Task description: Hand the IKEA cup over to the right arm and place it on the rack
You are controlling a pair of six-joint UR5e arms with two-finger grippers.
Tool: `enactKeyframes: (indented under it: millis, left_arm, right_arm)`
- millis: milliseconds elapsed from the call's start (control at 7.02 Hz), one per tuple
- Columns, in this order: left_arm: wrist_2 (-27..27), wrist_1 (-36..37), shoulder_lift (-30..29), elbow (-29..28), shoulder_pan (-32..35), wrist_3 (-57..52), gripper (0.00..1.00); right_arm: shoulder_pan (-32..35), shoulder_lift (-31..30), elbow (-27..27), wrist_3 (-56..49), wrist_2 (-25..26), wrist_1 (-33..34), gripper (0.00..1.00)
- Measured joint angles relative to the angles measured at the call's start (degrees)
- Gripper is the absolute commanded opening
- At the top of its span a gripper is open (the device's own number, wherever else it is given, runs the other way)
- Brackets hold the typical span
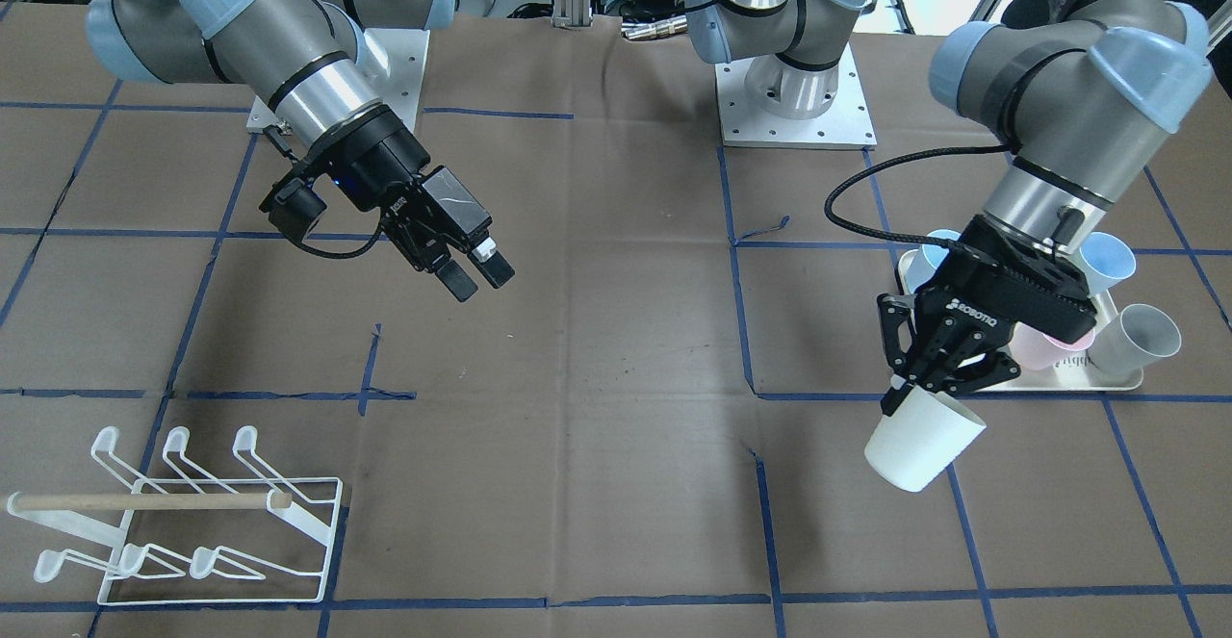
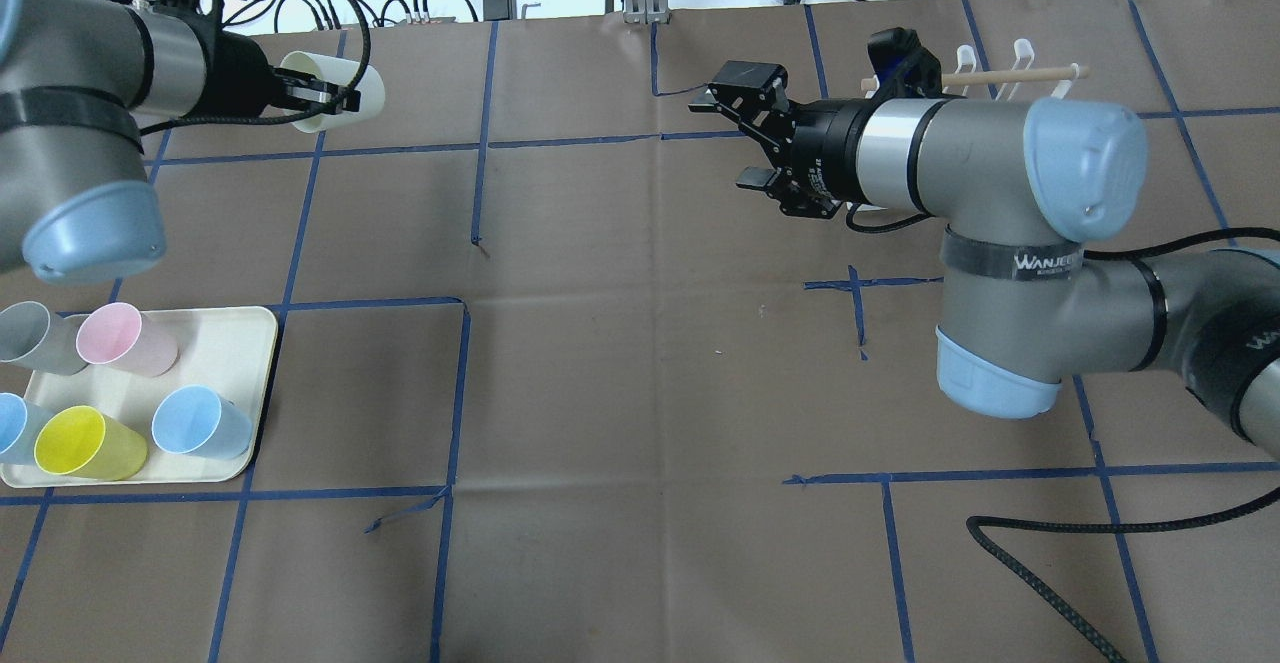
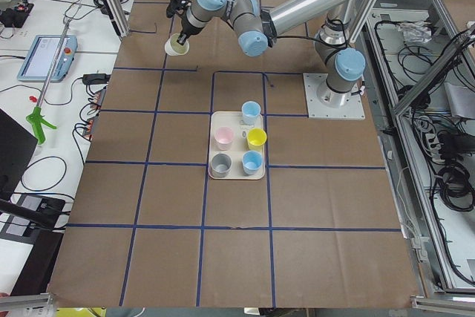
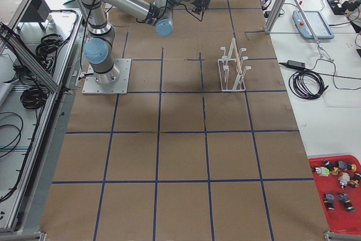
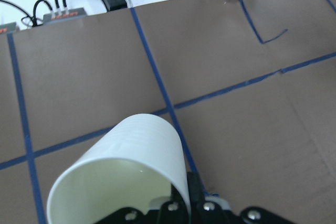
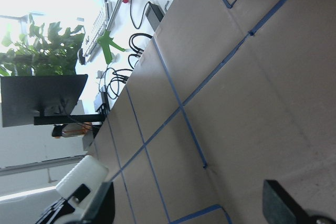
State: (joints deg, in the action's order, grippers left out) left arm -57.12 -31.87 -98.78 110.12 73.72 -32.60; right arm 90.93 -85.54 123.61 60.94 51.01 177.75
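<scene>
— Where is the white cup (image 1: 919, 447)?
— In the air, out past the cream tray (image 2: 238, 345) on the side away from the robot's base, and tilted. The left gripper (image 1: 929, 388) is clamped on its rim.
— And the right gripper (image 1: 476, 277)?
— Its jaws stand apart. It is above the table, well apart from the tray. The rack (image 1: 226, 527) stands farther from the tray still.

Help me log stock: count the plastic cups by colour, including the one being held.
white plastic cup: 1
light-blue plastic cups: 2
pink plastic cup: 1
yellow plastic cup: 1
grey plastic cup: 1
Total: 6
</scene>
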Motion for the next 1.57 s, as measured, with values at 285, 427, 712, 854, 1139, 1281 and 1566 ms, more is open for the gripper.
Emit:
enactKeyframes:
  millis: [285,427,712,854,1139,1281,1566]
  left_arm:
    - [10.7,18.1,-2.1,6.3,1.5,0.0,0.0]
    - [14.2,25.4,-4.1,7.7,3.7,0.0,0.0]
    - [17.3,42.7,-11.7,8.5,9.5,1.1,0.0]
    - [19.1,51.9,-15.2,8.7,11.2,4.5,0.0]
    - [20.5,62.2,-17.5,8.8,12.5,15.0,0.0]
    - [20.3,63.5,-16.9,8.8,13.2,18.8,0.0]
    - [17.7,63.4,-15.2,9.3,14.8,22.8,0.0]
  right_arm:
    - [0.0,1.4,3.0,10.6,-0.5,13.6,1.0]
    - [-0.2,1.8,3.3,14.2,-0.3,17.4,1.0]
    - [-0.8,1.7,3.3,16.8,1.3,19.5,1.0]
    - [-0.9,1.7,3.2,16.8,1.8,19.7,1.0]
    - [-1.1,1.7,3.3,17.2,2.5,19.7,0.99]
    - [-0.9,1.8,3.4,17.2,3.9,19.8,0.99]
    - [0.0,1.9,3.3,17.3,7.4,20.8,0.95]
